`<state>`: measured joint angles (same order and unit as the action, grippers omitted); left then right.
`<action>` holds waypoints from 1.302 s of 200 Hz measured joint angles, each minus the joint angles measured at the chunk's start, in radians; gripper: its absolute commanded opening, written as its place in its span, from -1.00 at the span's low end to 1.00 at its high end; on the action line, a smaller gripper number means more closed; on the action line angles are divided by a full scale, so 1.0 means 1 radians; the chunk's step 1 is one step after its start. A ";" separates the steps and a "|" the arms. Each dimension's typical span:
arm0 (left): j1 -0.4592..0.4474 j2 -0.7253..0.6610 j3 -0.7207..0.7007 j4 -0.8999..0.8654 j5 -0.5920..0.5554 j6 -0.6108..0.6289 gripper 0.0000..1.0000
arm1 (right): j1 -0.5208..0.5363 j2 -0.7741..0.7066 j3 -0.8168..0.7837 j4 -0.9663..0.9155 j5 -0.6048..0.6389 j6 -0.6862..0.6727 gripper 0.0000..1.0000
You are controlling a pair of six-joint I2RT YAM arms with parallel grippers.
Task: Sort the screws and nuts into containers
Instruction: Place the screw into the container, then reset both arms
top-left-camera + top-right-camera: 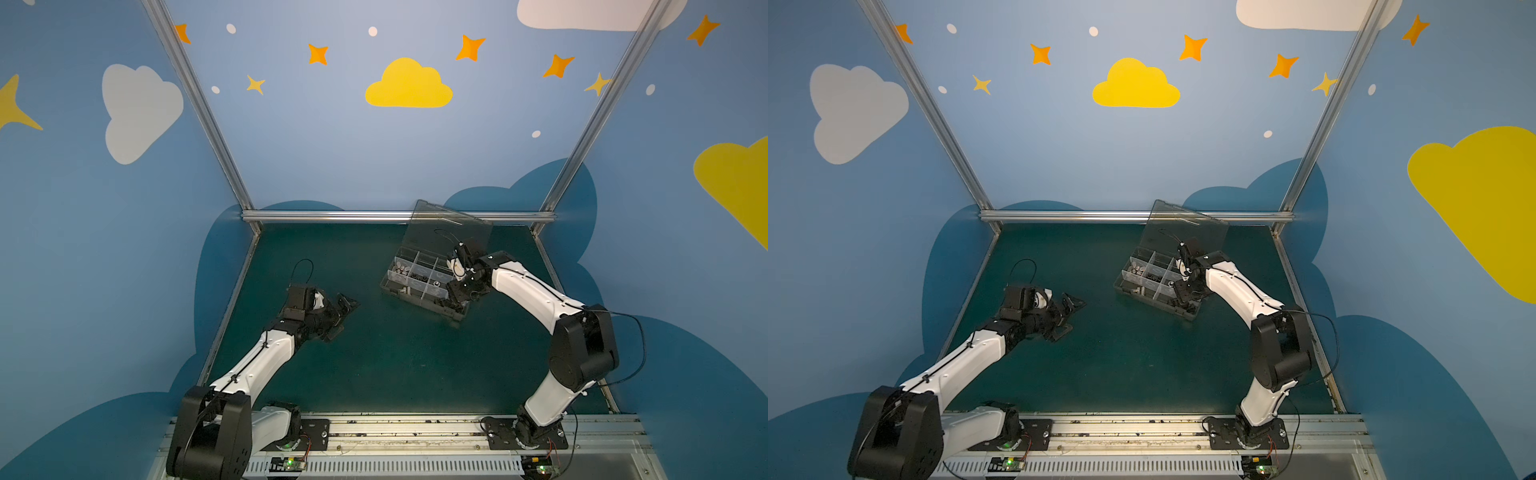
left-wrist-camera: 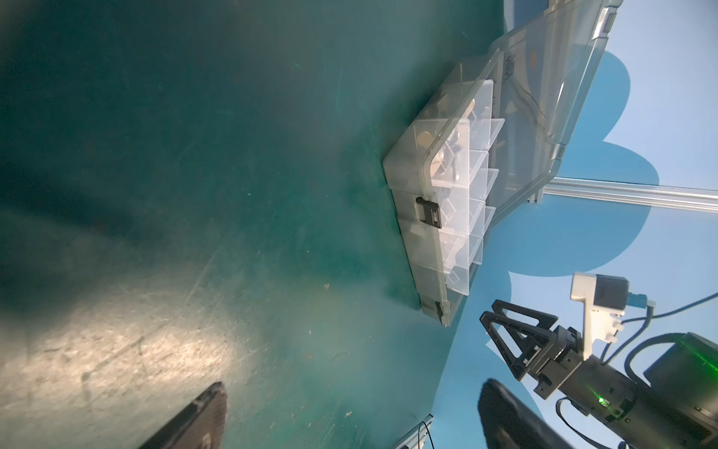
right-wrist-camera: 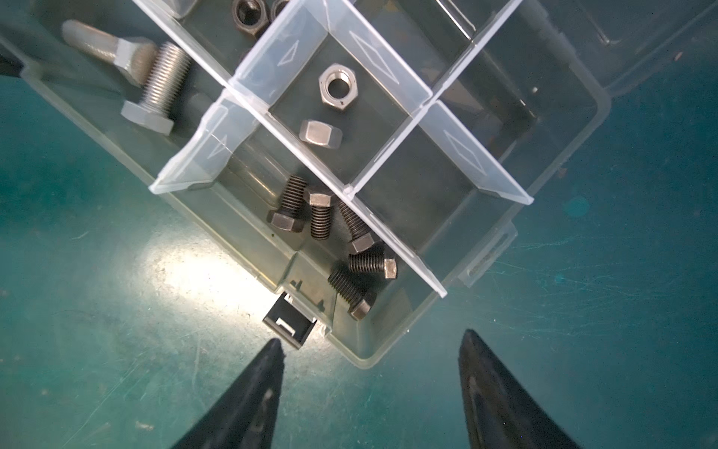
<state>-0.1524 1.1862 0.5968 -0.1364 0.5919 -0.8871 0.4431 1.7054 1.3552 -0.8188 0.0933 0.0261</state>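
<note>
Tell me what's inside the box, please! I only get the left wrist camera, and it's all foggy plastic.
Observer: The right wrist view shows five black screws lying together in one compartment of the box.
Operator: Any shiny ones?
Observer: Yes, two silver nuts share the compartment next to that one.
Operator: Anything bigger?
Observer: Silver bolts lie in another compartment, beside the one with the black screws.

Black nuts (image 3: 250,17) partly off-frame
</note>
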 measured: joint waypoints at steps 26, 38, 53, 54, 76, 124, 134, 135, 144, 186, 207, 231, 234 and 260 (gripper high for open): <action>0.000 -0.011 0.019 -0.025 -0.010 0.008 1.00 | -0.003 -0.001 -0.010 0.005 -0.008 0.000 0.40; 0.000 -0.017 0.029 -0.035 -0.020 0.012 1.00 | -0.005 -0.001 -0.015 0.008 -0.008 0.001 0.42; 0.000 -0.027 0.044 -0.048 -0.033 0.019 1.00 | -0.008 -0.004 -0.026 0.014 -0.007 0.001 0.45; 0.000 -0.027 0.045 -0.048 -0.034 0.020 1.00 | -0.008 -0.004 -0.026 0.014 -0.007 0.001 0.45; 0.002 -0.036 0.087 -0.084 -0.071 0.051 1.00 | -0.025 -0.024 -0.049 0.034 0.005 0.001 0.48; 0.010 -0.056 0.184 -0.121 -0.200 0.151 1.00 | -0.138 -0.120 -0.135 0.174 0.063 0.016 0.48; 0.011 -0.065 0.189 -0.120 -0.234 0.172 1.00 | -0.174 -0.155 -0.179 0.229 0.064 0.022 0.48; 0.011 -0.067 0.189 -0.120 -0.239 0.175 1.00 | -0.177 -0.158 -0.183 0.233 0.064 0.023 0.48; 0.011 -0.078 0.188 -0.120 -0.275 0.195 1.00 | -0.218 -0.194 -0.230 0.285 0.057 0.026 0.48; 0.013 -0.154 0.138 -0.076 -0.494 0.270 1.00 | -0.387 -0.317 -0.452 0.546 -0.005 0.039 0.48; 0.014 -0.171 0.104 -0.056 -0.604 0.312 1.00 | -0.426 -0.328 -0.540 0.667 -0.029 0.043 0.48; 0.017 -0.171 0.081 -0.030 -0.694 0.370 1.00 | -0.430 -0.315 -0.581 0.756 -0.039 0.041 0.48; 0.017 -0.170 0.079 -0.024 -0.701 0.376 1.00 | -0.430 -0.311 -0.583 0.770 -0.041 0.040 0.48; 0.025 -0.146 0.060 0.032 -0.740 0.441 1.00 | -0.430 -0.290 -0.633 0.922 -0.042 0.036 0.48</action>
<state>-0.1272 1.0397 0.6571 -0.1047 -0.1486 -0.4465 0.0128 1.4158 0.7223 0.1032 0.0509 0.0624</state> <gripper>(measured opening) 0.998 0.741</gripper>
